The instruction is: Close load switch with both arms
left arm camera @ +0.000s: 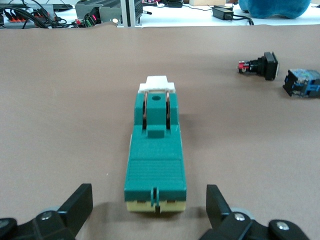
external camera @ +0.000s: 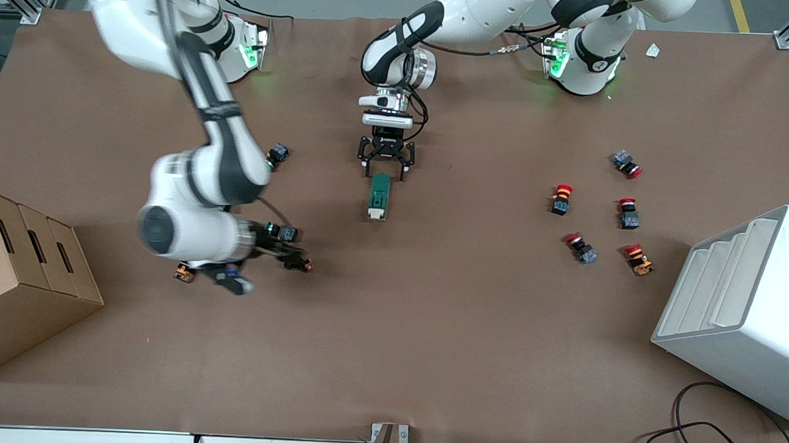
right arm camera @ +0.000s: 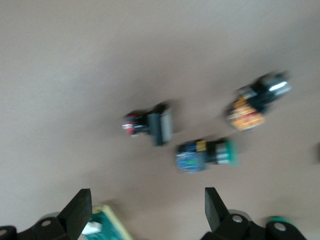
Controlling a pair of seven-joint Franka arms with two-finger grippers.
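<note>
The load switch [external camera: 378, 195] lies flat on the brown worktop [external camera: 430, 329], about midway between my two bases, its long axis running toward the front camera. My left gripper [external camera: 386, 170] hangs low just above the end of it that points toward my bases, fingers spread wide, one on each side of that end without touching it. In the left wrist view the load switch [left arm camera: 155, 152] sits centred between my two fingertips [left arm camera: 80, 200], its cream-edged end closest to them and its white lever piece [left arm camera: 159, 83] at the end away from them.

My right gripper [external camera: 232, 282] is over the worktop toward the right arm's end, well apart from the load switch, above a small cluster of push buttons. Its fingers [right arm camera: 79, 206] stand wide apart and hold nothing. In the right wrist view I see a red-tipped button [right arm camera: 149, 125], a green-capped button [right arm camera: 206, 155] and an orange-bodied button [right arm camera: 256, 102] lying on their sides
</note>
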